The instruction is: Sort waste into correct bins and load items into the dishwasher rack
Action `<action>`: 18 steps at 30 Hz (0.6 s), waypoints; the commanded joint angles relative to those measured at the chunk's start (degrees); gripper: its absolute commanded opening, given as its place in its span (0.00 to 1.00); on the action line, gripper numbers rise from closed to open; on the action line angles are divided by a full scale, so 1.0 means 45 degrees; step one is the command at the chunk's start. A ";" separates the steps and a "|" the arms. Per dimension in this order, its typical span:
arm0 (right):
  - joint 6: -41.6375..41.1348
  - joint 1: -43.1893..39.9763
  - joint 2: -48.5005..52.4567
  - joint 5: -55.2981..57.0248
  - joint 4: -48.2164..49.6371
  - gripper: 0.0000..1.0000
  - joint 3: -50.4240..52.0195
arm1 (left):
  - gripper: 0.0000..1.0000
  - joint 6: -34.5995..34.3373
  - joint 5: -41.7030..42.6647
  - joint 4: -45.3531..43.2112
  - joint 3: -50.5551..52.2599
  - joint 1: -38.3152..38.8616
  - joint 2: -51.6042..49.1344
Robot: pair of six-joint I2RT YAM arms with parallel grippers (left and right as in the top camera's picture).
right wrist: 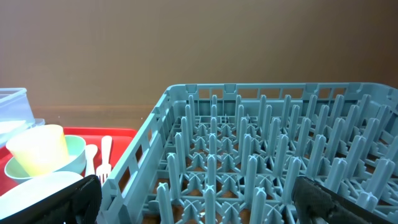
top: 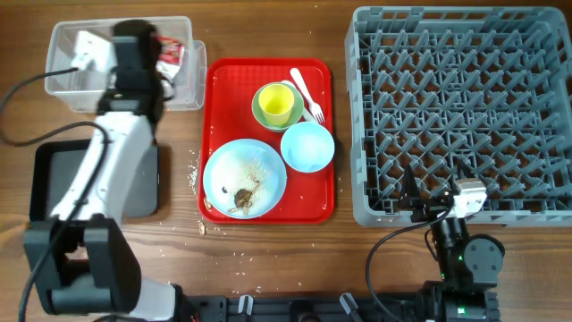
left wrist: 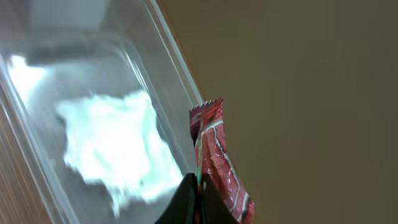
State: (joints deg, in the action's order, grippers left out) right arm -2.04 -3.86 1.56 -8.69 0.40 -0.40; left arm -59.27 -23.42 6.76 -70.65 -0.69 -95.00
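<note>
Left claw (left wrist: 196, 202) pinched on red wrapper (left wrist: 214, 155) above clear tub (top: 63, 54), upper left of overhead frame; napkin (left wrist: 115, 146) already inside. Right claw (right wrist: 196, 190) spread wide, empty, lower right beside rack (top: 460, 107). Remaining (most of job): scraps (top: 243, 197) on plate (top: 223, 165), blue bowl (top: 307, 146), green bowl (top: 261, 114), cup (top: 277, 103), fork (top: 304, 89), all on red tray (top: 223, 80); rack bare.

A crumpled white napkin (left wrist: 112, 146) lies in the clear tub (top: 63, 88), and the small red wrapper (left wrist: 214, 155) stands upright above that tub, pinched at its lower end by the left gripper (left wrist: 198, 202). The black tray (top: 45, 179) sits near the tub. On the red tray (top: 219, 76) the yellow-green cup (top: 277, 101) stands in the mint-green bowl (top: 258, 114) with the white fork (top: 308, 94) just beside it, the light blue bowl (top: 307, 146) sits upright, and the light blue plate (top: 246, 170) carries crumbs and brown scraps (top: 241, 197), while the grey rack (top: 465, 107) stands to the right.
</note>
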 commanded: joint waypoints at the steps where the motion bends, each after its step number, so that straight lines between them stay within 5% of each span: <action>1: 0.0117 -0.0053 -0.0024 0.0121 0.0034 1.00 0.0019 | 0.08 0.0801 0.0787 -0.0831 0.0010 -0.1418 -0.0801; 4: 0.0112 -0.0053 -0.0024 0.0121 0.0034 1.00 0.0019 | 0.25 0.0811 0.1083 -0.1681 0.0010 -0.1982 -0.1520; 7: 0.0121 -0.0053 -0.0024 0.0121 0.0034 1.00 0.0019 | 1.00 0.1384 0.2278 -0.2093 0.0010 -0.2263 -0.2011; 12: 0.0121 -0.0053 -0.0024 0.0121 0.0034 0.99 0.0019 | 1.00 0.1846 0.4396 -0.1219 0.0010 -0.2220 -0.1049; 18: 0.0121 -0.0053 -0.0024 0.0121 0.0034 1.00 0.0019 | 1.00 0.1841 0.5625 0.2924 0.0010 -0.2302 0.2137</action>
State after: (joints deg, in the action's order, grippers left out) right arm -2.04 -3.86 1.63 -8.69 0.40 -0.40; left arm -52.49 -1.28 14.24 -70.52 -10.76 -93.80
